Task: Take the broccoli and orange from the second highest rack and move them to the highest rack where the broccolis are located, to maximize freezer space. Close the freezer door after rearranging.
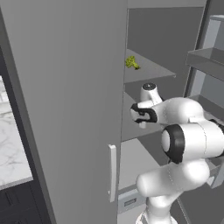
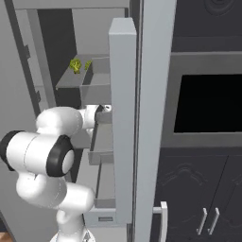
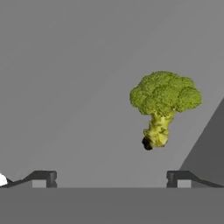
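My gripper (image 3: 111,179) is open, its two fingertips (image 3: 46,178) set wide apart low over a flat grey shelf of the freezer (image 1: 151,70). A lumpy green broccoli (image 3: 164,107) lies on the shelf above ahead of the gripper and to its right, untouched. In the left base view the hand (image 1: 142,114) reaches into the second highest rack (image 1: 133,129). On the highest rack lie the broccolis (image 1: 132,63), seen as two florets (image 2: 75,64) in the right base view. The freezer door (image 2: 122,71) stands open on the right. The orange is out of view.
The open door carries grey bins (image 1: 209,61) close to my arm's right side. A tall grey panel with a pale bar handle (image 1: 112,173) stands on the left. Dark cabinets and a black oven window (image 2: 208,104) lie to the right, a marble counter (image 1: 11,144) to the far left.
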Available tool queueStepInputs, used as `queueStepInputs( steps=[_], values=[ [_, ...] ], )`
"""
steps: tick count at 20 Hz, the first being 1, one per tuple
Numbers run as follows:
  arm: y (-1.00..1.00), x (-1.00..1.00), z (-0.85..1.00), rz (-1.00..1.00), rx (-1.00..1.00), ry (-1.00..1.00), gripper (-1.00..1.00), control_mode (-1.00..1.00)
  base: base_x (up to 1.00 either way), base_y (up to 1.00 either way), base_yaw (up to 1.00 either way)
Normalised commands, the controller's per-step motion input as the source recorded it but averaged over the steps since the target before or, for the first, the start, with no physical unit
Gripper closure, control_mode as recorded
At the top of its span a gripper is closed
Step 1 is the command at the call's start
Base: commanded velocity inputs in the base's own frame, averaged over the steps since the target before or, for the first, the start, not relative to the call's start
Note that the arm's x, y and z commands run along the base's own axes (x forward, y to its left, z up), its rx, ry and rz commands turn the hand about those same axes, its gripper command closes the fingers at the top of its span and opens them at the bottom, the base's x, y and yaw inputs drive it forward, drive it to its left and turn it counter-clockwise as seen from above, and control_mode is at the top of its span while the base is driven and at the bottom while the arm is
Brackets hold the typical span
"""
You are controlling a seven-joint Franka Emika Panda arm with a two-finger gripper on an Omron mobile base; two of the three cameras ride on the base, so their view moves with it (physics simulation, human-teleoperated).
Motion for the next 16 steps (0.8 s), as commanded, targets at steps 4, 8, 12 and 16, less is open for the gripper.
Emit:
queueStepInputs(
  steps=[4, 8, 12, 16],
  values=[
    [-0.02, 0.54, -0.09, 0.00, 0.06, 0.02, -1.00, -1.00, 0.00, 0.00, 0.00],
    [-0.02, 0.49, -0.16, 0.00, 0.02, 0.06, -1.00, -1.00, 0.00, 0.00, 0.00],
    [0.00, 0.37, -0.35, 0.00, 0.00, 0.00, -1.00, -1.00, 0.00, 0.00, 0.00],
    [0.00, 0.36, -0.33, 0.00, 0.00, 0.00, -1.00, -1.00, 0.00, 0.00, 0.00]
  ],
)
